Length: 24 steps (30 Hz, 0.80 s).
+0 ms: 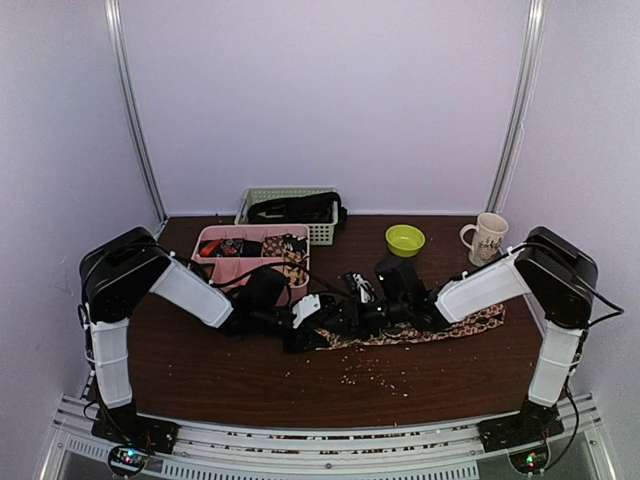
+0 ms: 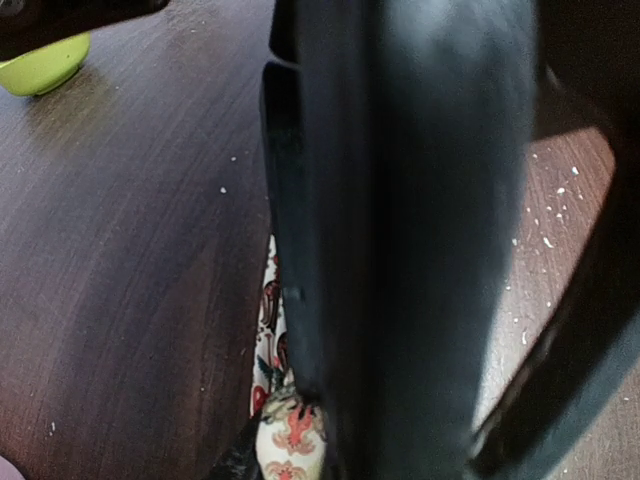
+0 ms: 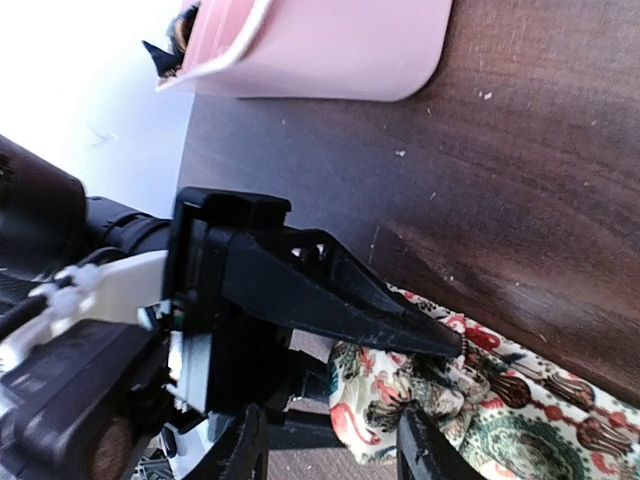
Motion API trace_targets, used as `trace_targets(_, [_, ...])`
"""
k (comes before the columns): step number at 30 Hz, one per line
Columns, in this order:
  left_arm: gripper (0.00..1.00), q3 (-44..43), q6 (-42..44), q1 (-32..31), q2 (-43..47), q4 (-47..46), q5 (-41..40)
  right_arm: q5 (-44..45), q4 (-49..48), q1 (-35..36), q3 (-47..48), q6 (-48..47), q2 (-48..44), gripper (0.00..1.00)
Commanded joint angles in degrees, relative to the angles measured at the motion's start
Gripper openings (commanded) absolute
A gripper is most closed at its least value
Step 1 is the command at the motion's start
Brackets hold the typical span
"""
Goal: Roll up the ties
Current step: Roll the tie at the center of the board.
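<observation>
A floral-print tie [image 1: 440, 328] lies flat along the table's middle right, and both grippers meet at its left end. In the right wrist view that end [image 3: 420, 395] is bunched into a loose fold. The left gripper [image 1: 325, 325] holds the fold, with one black finger [image 3: 380, 310] pressing on top of it. My right gripper [image 3: 335, 450] is open, its two fingertips apart on either side of the fold. In the left wrist view a dark body close to the lens hides most of the scene, and only a strip of the tie [image 2: 285, 435] shows at the bottom.
A pink tray [image 1: 215, 270] holding rolled patterned ties stands just behind the left gripper, its corner [image 3: 330, 50] close by. Further back are a green basket [image 1: 320, 232] with dark items, a lime bowl [image 1: 405, 240] and a mug [image 1: 488, 238]. Crumbs [image 1: 385, 375] dot the table.
</observation>
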State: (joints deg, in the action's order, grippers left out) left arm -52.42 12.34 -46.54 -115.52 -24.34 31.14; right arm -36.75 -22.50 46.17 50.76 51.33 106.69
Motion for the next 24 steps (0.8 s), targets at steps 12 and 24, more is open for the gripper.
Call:
trace_targets(12, [0.4,0.1,1.0,0.8,-3.2,7.9,-3.4,9.8,17.1,1.2,4.4,-6.7,0.9,0.45])
trace_targets(24, [0.58,3.0,0.6,1.5,0.6,4.4,-4.1,6.0,13.5,1.0,4.1,-5.3,2.2,0.0])
